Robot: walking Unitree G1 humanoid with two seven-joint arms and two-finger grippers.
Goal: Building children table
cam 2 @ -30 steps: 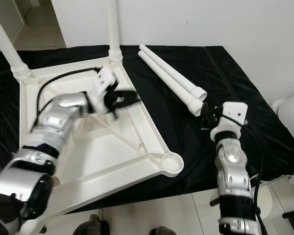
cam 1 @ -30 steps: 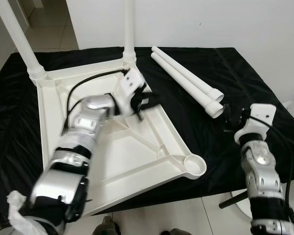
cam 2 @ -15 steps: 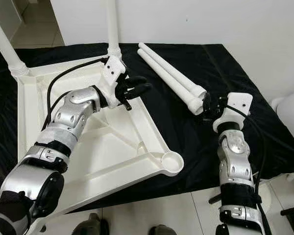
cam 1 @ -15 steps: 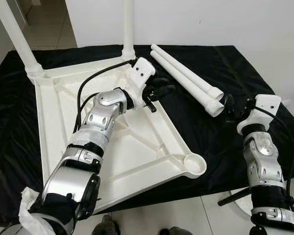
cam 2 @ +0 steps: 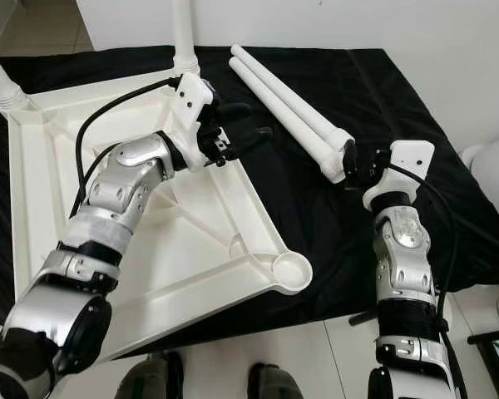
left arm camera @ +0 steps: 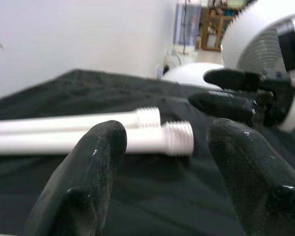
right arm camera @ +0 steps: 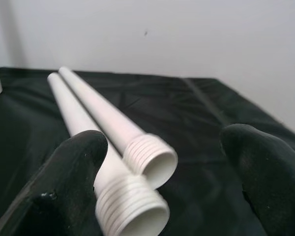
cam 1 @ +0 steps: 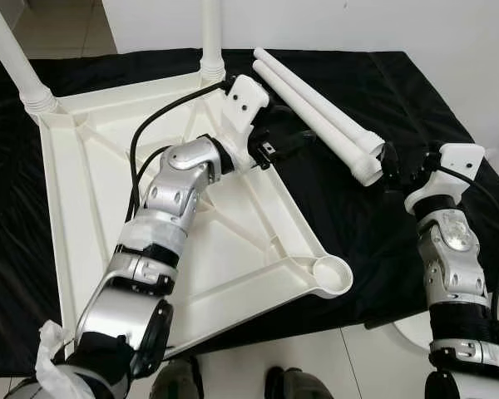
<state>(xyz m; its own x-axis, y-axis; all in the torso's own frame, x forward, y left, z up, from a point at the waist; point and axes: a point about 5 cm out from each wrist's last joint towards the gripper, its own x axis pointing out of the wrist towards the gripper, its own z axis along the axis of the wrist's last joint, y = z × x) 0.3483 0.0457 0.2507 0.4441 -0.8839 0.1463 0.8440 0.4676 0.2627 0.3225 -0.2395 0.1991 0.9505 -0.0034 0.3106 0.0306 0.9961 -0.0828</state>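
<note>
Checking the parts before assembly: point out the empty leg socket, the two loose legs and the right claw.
empty leg socket [cam 1: 333,275], left eye view, its round rim.
loose legs [cam 1: 316,116], left eye view, mid-shaft.
right claw [right arm camera: 162,167], right wrist view, between its fingertips.

Black cloth [cam 1: 316,208] lies bare between the upturned tabletop [cam 1: 233,241] and the two loose legs [cam 1: 316,116], giving the open left hand [cam 1: 287,141] passage. The open right hand [cam 1: 388,164] sits right at their threaded ends; two mounted legs [cam 1: 17,58] stand at the tabletop's far corners.
</note>
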